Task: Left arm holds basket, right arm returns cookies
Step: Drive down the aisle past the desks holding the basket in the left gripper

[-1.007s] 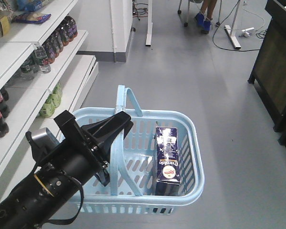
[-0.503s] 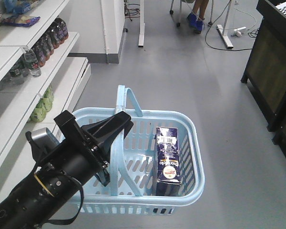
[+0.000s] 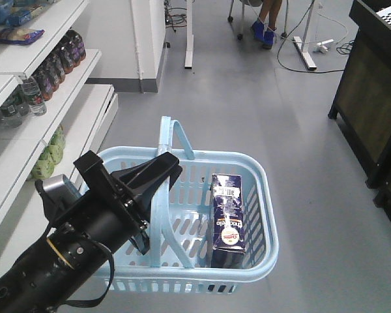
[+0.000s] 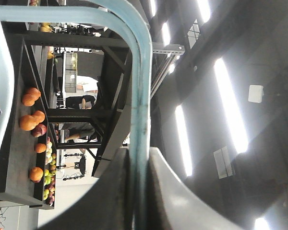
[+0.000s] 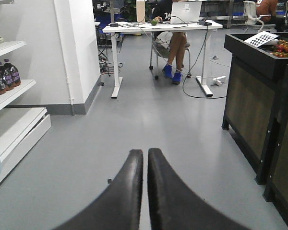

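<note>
The light blue basket [image 3: 264, 182] hangs over the grey floor in the front view. My left gripper [image 3: 164, 171] is shut on one of its hoop handles [image 3: 158, 215]; the other handle [image 3: 177, 134] stands behind it. In the left wrist view that handle [image 4: 143, 72] runs between the two fingers of the left gripper [image 4: 140, 155], clamped tight. The cookies [image 3: 228, 212], a dark navy carton, lean upright against the basket's right wall, barcode end up. My right gripper [image 5: 145, 153] shows only in its own wrist view, shut with nothing between its fingers, pointing over bare floor.
White shelves [image 3: 45, 78] with bottles run along the left. A dark cabinet [image 3: 371, 98] stands at the right, and it also shows as the dark cabinet [image 5: 252, 86] at the right of the right wrist view. Far ahead a person [image 5: 175, 48] sits at a white desk [image 5: 158, 26], with cables on the floor.
The shelves have slid left and partly out of the front view and the cabinet has shifted. The basket, the cookies and my left arm keep their places in the frame.
</note>
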Controlling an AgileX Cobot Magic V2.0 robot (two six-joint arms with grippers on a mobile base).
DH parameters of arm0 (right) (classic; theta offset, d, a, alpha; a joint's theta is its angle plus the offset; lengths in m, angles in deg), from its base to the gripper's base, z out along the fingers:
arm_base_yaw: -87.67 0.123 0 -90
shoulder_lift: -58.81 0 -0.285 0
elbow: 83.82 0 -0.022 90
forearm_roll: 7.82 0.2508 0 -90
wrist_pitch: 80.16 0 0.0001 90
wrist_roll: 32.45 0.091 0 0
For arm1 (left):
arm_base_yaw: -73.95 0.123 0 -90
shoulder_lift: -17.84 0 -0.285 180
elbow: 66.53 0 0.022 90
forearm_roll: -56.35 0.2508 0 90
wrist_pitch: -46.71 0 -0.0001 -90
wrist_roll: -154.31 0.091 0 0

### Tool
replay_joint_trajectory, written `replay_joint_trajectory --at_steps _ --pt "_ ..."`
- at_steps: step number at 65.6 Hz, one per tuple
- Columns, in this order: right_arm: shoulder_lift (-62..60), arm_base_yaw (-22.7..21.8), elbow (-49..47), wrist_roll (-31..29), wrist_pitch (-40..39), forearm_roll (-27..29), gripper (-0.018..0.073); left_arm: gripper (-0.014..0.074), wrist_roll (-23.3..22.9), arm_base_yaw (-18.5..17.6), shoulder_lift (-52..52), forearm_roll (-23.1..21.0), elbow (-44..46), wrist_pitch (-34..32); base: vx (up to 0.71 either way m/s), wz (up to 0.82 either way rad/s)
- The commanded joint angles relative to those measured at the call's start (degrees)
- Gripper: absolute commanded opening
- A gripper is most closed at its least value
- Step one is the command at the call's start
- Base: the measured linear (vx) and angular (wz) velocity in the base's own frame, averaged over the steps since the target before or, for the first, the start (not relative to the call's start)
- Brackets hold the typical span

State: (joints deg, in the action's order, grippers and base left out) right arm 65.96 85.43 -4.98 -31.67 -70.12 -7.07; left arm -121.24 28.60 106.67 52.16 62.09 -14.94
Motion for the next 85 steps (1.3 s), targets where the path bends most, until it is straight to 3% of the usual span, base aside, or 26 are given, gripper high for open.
replay_joint_trajectory --at_steps 1,85 --pt "-0.72 0.03 0.97 -0.30 -4.08 -0.36 -0.0006 -0.0003 -0.05 -0.34 -1.73 0.13 1.76 -7.58 0.21 -0.05" --pt "-0.72 0.03 0.97 -0.30 -4.08 -0.36 -0.0006 -0.0003 -0.05 -0.34 -1.73 0.13 1.76 -7.58 0.35 -0.03"
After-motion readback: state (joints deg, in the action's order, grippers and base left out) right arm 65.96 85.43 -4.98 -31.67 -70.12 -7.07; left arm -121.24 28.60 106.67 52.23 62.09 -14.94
